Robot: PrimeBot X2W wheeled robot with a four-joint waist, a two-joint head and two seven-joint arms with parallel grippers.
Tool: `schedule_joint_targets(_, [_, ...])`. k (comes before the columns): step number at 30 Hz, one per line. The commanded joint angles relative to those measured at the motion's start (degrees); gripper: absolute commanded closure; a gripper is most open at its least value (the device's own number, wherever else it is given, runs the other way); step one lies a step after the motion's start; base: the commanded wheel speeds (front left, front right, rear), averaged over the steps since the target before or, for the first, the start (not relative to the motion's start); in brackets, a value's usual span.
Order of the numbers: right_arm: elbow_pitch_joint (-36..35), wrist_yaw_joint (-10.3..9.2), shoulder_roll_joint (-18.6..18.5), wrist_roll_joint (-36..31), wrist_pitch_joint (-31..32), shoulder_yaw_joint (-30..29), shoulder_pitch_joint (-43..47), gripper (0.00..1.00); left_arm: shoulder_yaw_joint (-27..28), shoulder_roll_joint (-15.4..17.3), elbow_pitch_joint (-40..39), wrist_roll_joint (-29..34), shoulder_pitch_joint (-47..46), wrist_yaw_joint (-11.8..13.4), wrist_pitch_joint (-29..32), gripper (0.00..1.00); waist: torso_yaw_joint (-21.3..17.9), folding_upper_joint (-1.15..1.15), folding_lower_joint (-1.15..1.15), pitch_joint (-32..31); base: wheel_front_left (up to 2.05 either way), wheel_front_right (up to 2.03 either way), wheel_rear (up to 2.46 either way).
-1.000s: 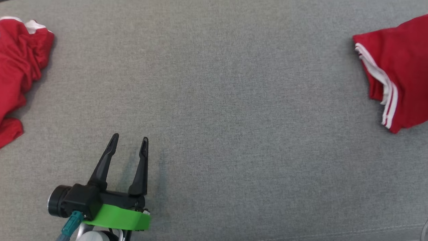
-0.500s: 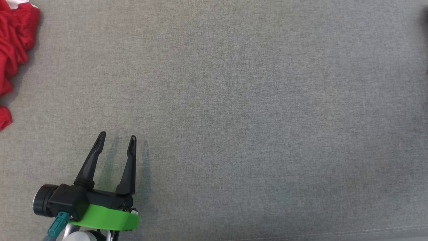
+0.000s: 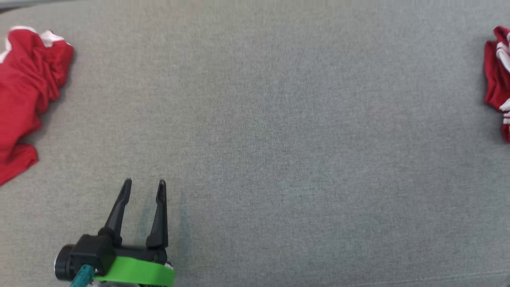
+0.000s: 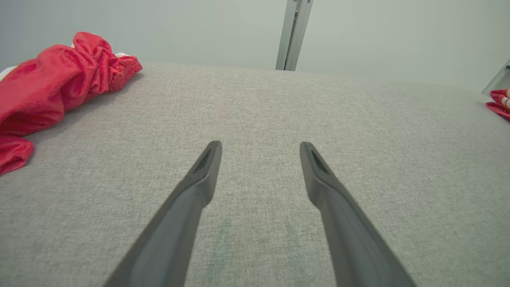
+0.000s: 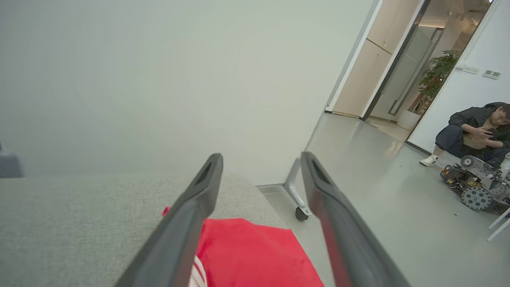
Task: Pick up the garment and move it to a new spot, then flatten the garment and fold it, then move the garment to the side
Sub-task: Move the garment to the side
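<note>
A red garment with white stripes lies bunched at the far right edge of the grey table, and also shows as a sliver in the left wrist view. My right gripper hangs just above this garment, jaws wide apart and holding nothing. At the lower left, my left gripper stands open over bare cloth, its fingers empty.
A crumpled red garment pile sits at the far left. Grey fabric table top spreads between them. Past the table's right edge are a castered leg, floor, a seated person and a small wheeled machine.
The head camera swung away and back. The striped garment sits further right and more bunched than a second ago. My right gripper has opened. The left gripper stays open.
</note>
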Motion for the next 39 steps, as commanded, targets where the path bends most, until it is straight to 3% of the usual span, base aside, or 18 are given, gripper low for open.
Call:
schedule_joint_targets(1, [-1.38, -0.11, 0.72, 1.99, -0.66, 1.62, 3.69, 0.00, 0.50, -0.32, 0.55, 0.46, 1.56, -0.14, -0.01, 0.00, 0.84, 0.00, -0.01, -6.37, 0.00, 0.00, 0.00])
schedule_joint_targets(10, [-12.49, -0.10, 3.73, 14.12, -2.42, 17.59, 28.81, 0.00, 1.59, -1.57, 4.15, 1.16, 6.04, 0.65, -0.01, 0.00, 4.47, 0.00, -0.01, -16.63, 0.00, 0.00, 0.00])
schedule_joint_targets(18, [-21.95, -0.10, 8.37, 19.41, -2.81, 24.69, 44.07, 0.00, 1.28, -1.65, 5.48, 1.43, 8.51, 1.46, -0.01, 0.00, 6.94, 0.00, -0.01, -20.60, 0.00, 0.00, 0.00])
schedule_joint_targets(26, [-21.48, -0.10, 9.63, 22.69, -2.83, 28.83, 51.02, 0.00, 1.14, -1.66, 6.49, 1.56, 8.65, 2.40, -0.01, 0.00, 7.11, 0.00, -0.01, -22.38, 0.00, 0.00, 0.00])
schedule_joint_targets(39, [-19.65, -0.10, 9.66, 24.29, -2.84, 32.04, 51.04, 0.00, 0.24, -1.66, 6.26, 0.93, 7.53, 2.67, -0.01, 0.00, 6.83, 0.00, -0.01, -22.36, 0.00, 0.00, 0.00])
